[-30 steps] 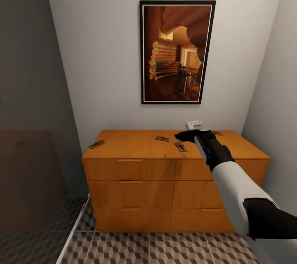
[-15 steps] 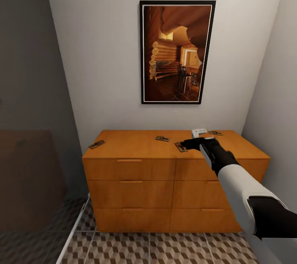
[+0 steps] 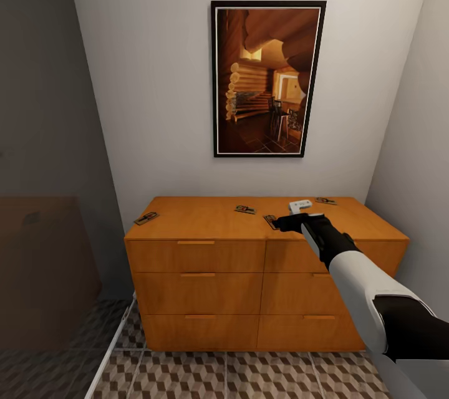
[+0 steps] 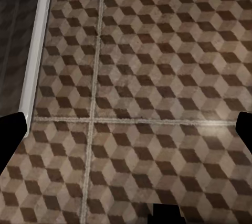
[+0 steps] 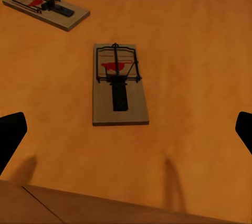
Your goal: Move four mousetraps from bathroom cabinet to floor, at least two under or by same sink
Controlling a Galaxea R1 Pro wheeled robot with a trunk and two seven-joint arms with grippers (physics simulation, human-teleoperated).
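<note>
All four mousetraps point(image 3: 246, 209) lie on the cabinet point(image 3: 206, 218); none moved. Right gripper point(image 5: 126, 135) hangs with jaws released, one mousetrap between and just ahead of them.

Floor: bathroom floor point(image 4: 157, 66), brown, beige and white cube-pattern tiles, across nearly the whole frame.
Grout: pale lines crossing at about 8 o'clock.
Strip: pale strip point(image 4: 35, 51) running from 11 o'clock down to 9 o'clock.
Beyond strip: darker flooring point(image 4: 16, 14) at 10 o'clock.
Left gripper: black fingertips point(image 4: 11, 129) at 9 and 3 o'clock, set wide apart, nothing between them.
</note>
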